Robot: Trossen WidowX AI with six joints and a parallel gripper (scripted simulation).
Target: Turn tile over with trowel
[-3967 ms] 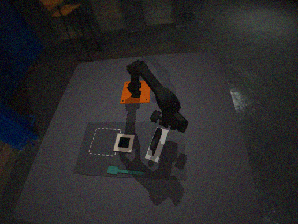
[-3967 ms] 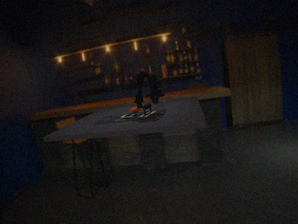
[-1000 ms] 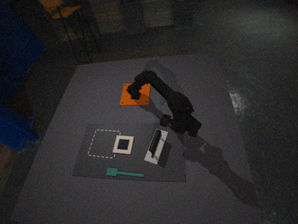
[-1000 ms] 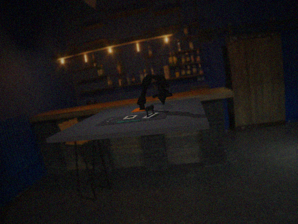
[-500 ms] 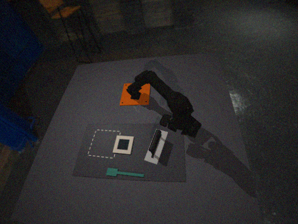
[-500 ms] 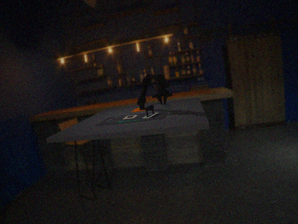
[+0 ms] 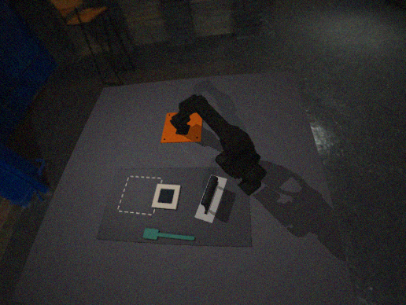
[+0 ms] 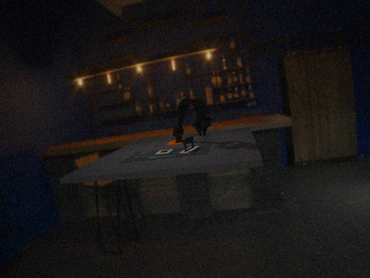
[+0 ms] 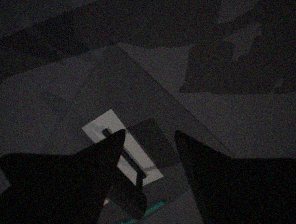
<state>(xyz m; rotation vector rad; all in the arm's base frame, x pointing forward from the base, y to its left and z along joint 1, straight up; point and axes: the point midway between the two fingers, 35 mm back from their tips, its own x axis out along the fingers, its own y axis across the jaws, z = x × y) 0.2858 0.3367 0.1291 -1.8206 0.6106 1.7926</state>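
The tile (image 7: 165, 196) (image 8: 164, 152), a pale square, lies flat on the mat (image 7: 232, 236) with its dark marked square up. Its left edge overlaps the right side of the dashed outline (image 7: 137, 177). The trowel, a pale rectangular plate (image 7: 218, 200) (image 9: 103, 121) with a raised black handle (image 7: 210, 193), stands on the mat right of the tile. My gripper (image 7: 250, 189) (image 8: 203, 134) (image 9: 150, 133) is open and empty, raised above and to the right of the trowel. In the wrist view, the left finger covers part of the trowel.
A teal flat-bladed tool (image 7: 150, 233) (image 8: 161, 157) (image 9: 156, 207) lies near the mat's front edge. The arm's base stands on an orange plate (image 7: 169, 134) (image 8: 172, 143) behind the mat. The arm's shadow falls across the table's right side.
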